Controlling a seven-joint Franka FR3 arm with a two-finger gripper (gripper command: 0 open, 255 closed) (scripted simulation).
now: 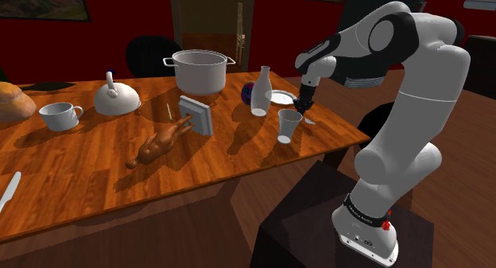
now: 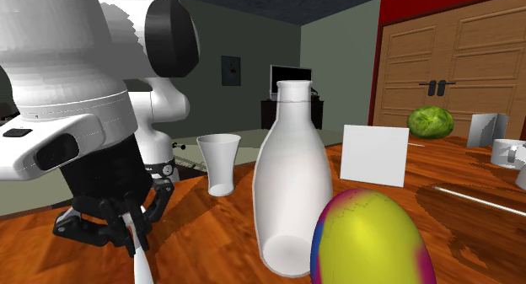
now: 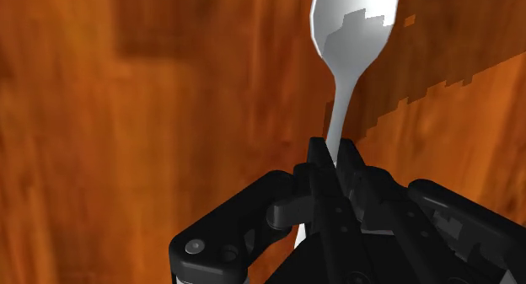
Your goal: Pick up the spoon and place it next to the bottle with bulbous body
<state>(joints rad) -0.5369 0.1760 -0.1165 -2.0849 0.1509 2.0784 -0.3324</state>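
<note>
White spoon [image 3: 354, 29] clamped by its handle between the black gripper's [image 3: 335, 160] nearly closed fingers [image 3: 317, 160], its bowl jutting beyond the tips over the wooden table [image 1: 79, 171]. The shoulder view sets it just beside a white cup [image 1: 289, 125], near the bulbous white bottle [image 1: 261, 91]. The second exterior view shows a yellow-and-pink egg shape [image 2: 371, 240] before the bottle. Lettering on the arm's base [image 1: 362, 215] is too small to read.
</note>
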